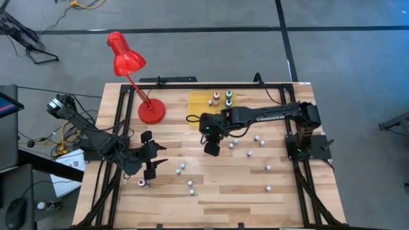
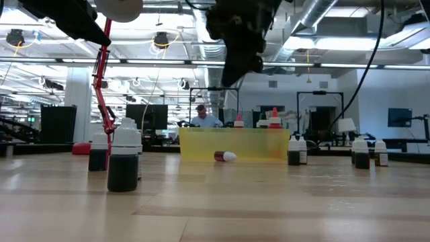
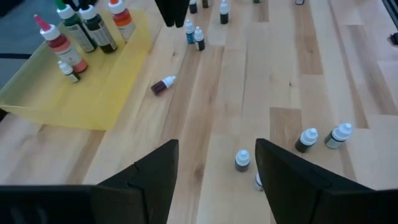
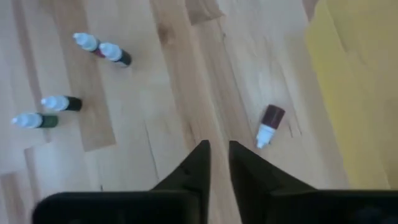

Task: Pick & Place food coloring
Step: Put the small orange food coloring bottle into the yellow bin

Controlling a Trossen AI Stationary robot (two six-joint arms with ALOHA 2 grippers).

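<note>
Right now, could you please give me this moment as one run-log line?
right gripper: empty, near-closed, above table | small dark-red white-capped bottle: lying beside yellow mat | left gripper: open, waiting

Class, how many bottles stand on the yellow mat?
5, all on the yellow mat: a red bottle, a green-capped bottle, a dark bottle and an orange bottle side by side, and a tiny bottle beside the red one. Others may be hidden.

bright, even ceiling light; soft shadows; right wrist view slightly blurred.
</note>
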